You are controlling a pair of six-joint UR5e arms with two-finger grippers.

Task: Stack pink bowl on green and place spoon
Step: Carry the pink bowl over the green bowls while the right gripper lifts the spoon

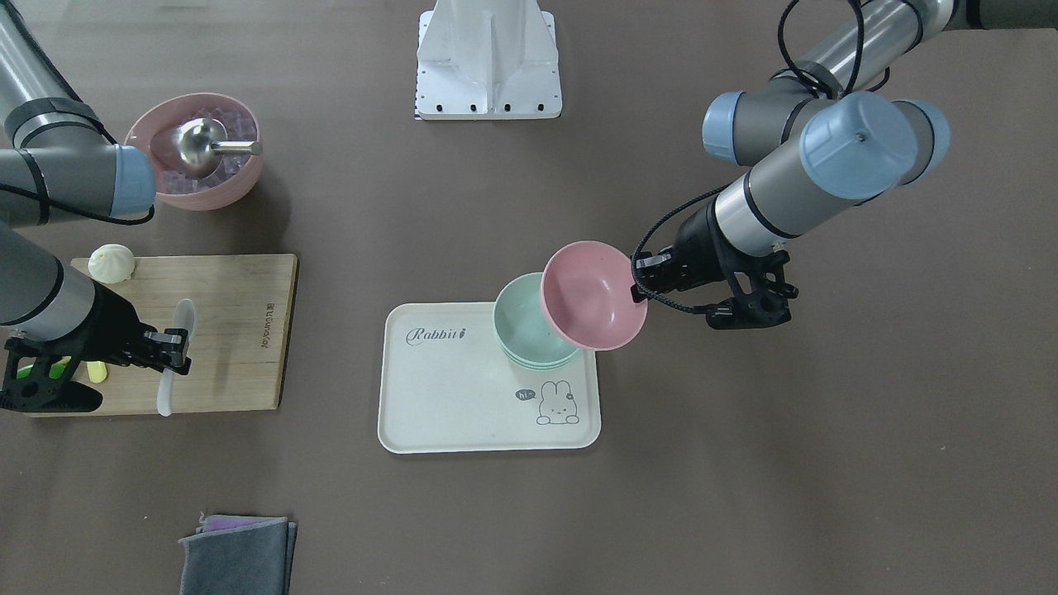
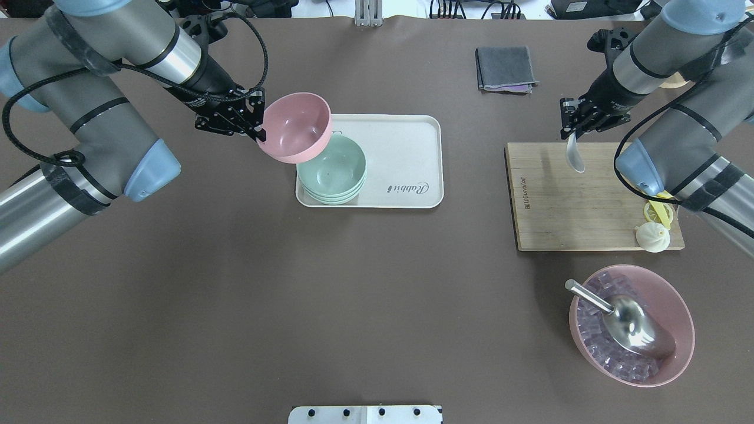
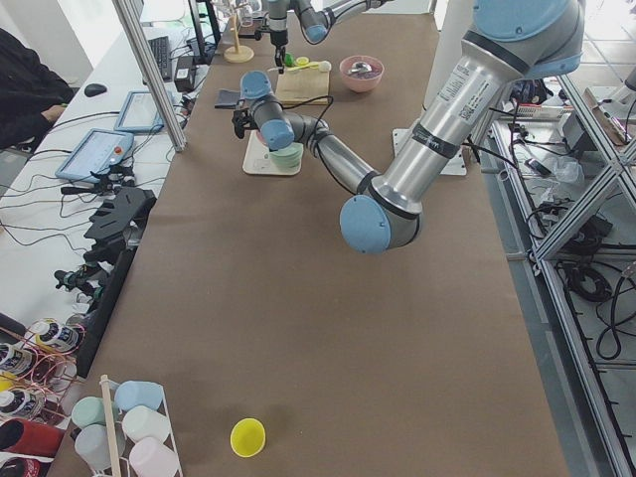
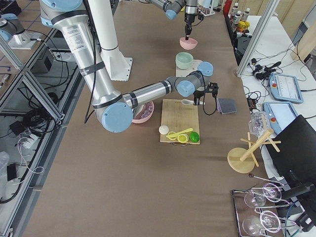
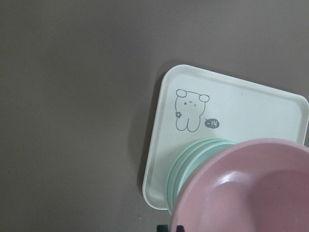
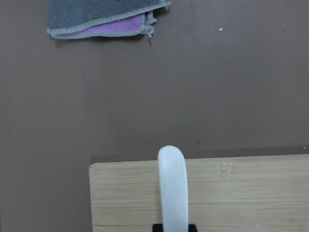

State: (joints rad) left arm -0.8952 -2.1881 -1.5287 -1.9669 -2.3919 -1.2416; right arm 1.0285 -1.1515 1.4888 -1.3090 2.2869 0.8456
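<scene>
pink bowl (image 2: 294,126) pinched by left end effector (image 2: 260,132), tilted over green bowl stack (image 2: 333,174), white spoon (image 2: 576,158) clamped in right end effector (image 2: 570,132)

The pink bowl (image 2: 294,126) and green bowls (image 2: 333,171) look like smooth matt plastic with a faint sheen, while the spoon (image 6: 173,183) is smooth, glossy white. The board (image 2: 565,206) is pale wood with visible grain, the tray (image 2: 406,147) smooth cream plastic, and the scoop (image 2: 633,327) polished metal. The cloth (image 6: 91,12) is grey fabric with stitched edges, and the table (image 2: 294,294) has a dull brown matt cover.
</scene>
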